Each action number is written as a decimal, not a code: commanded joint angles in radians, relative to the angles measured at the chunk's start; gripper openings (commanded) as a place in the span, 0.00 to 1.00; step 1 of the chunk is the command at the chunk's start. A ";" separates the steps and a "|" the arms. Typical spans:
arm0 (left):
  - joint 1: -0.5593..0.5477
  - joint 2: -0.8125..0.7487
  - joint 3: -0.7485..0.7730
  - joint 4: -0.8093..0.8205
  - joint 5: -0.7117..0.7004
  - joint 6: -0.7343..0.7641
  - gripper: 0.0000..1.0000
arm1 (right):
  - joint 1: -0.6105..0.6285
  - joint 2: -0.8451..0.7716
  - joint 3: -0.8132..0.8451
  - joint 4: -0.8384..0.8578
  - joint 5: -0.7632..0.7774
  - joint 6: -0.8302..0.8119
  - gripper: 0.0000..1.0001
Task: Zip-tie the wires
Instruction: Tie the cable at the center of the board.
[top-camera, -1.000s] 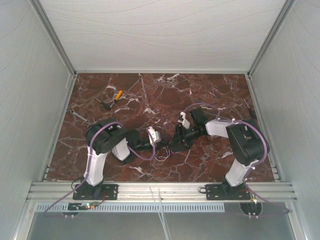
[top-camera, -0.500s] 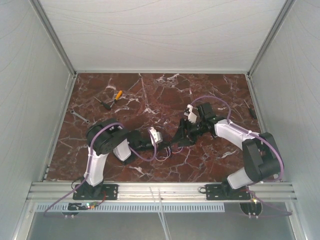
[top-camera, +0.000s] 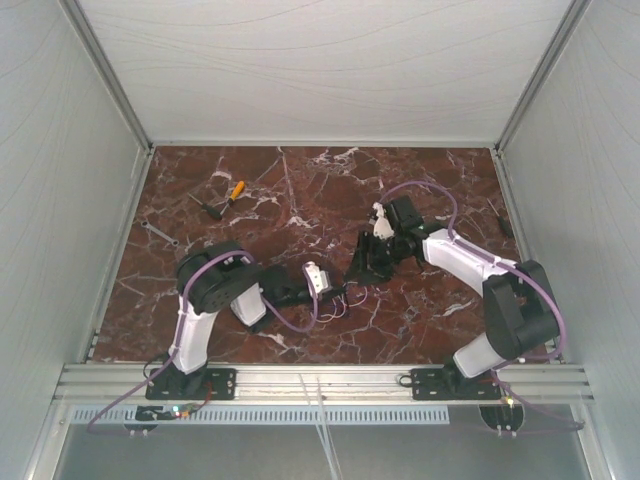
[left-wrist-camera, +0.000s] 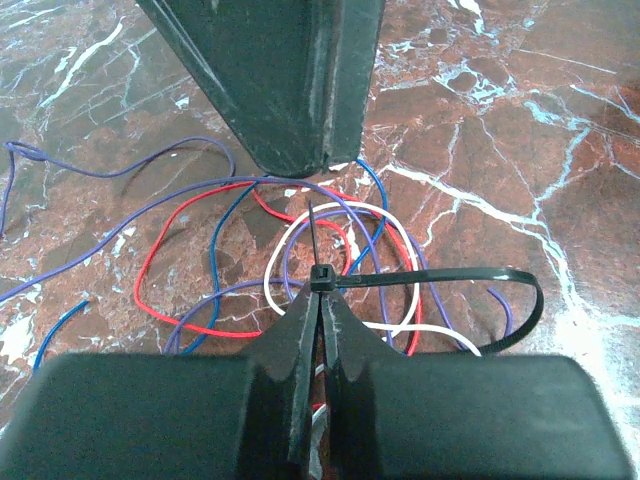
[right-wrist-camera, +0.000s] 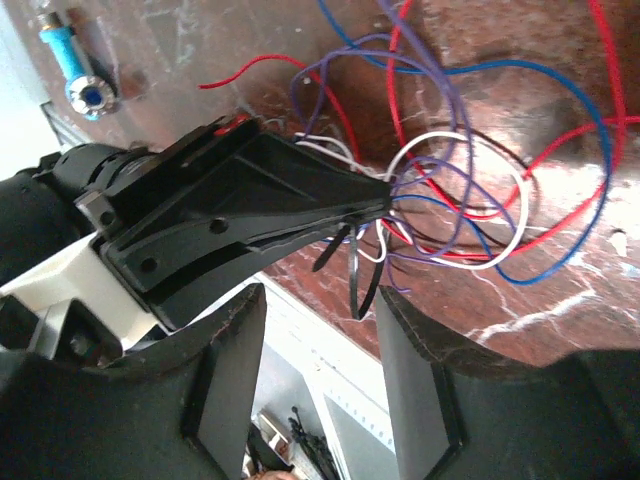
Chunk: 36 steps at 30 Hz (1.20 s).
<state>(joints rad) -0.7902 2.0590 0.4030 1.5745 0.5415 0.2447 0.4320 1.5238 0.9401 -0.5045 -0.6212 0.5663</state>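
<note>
The wires (left-wrist-camera: 340, 210) are thin red, blue, purple and white strands lying in loose loops on the marble table (top-camera: 250, 340). My left gripper (left-wrist-camera: 320, 300) is shut on a bunch of them. A black zip tie (left-wrist-camera: 322, 275) sits with its head right at the fingertips and its strap loops off to the right. From above, the left gripper (top-camera: 333, 291) points right at the wires (top-camera: 345, 300). My right gripper (top-camera: 358, 268) hovers just behind them. In the right wrist view it (right-wrist-camera: 320, 330) stands open, and the zip tie (right-wrist-camera: 362, 270) hangs between its fingers untouched.
An orange-handled tool (top-camera: 233, 192) and a small dark tool (top-camera: 210, 208) lie at the back left, with a wrench (top-camera: 158, 232) near the left wall. A blue-handled item (right-wrist-camera: 75, 55) lies beyond the left arm. Grey walls enclose the table on three sides.
The left gripper has slid a little to the right with the wires. The right arm has swung its elbow out to the right, and its gripper has drawn back slightly from the bundle.
</note>
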 joint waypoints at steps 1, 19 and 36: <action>-0.014 -0.025 -0.002 0.256 -0.016 0.050 0.00 | 0.002 -0.055 0.002 -0.059 0.101 -0.010 0.45; -0.108 -0.101 -0.038 0.255 -0.176 0.252 0.00 | -0.090 -0.258 -0.106 -0.054 0.020 -0.016 0.44; -0.161 -0.107 -0.007 0.255 -0.225 0.478 0.00 | -0.107 -0.302 -0.186 0.029 -0.153 0.102 0.41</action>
<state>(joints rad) -0.9421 1.9778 0.3702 1.5753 0.3134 0.6544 0.3305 1.2572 0.7769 -0.5144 -0.7494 0.6201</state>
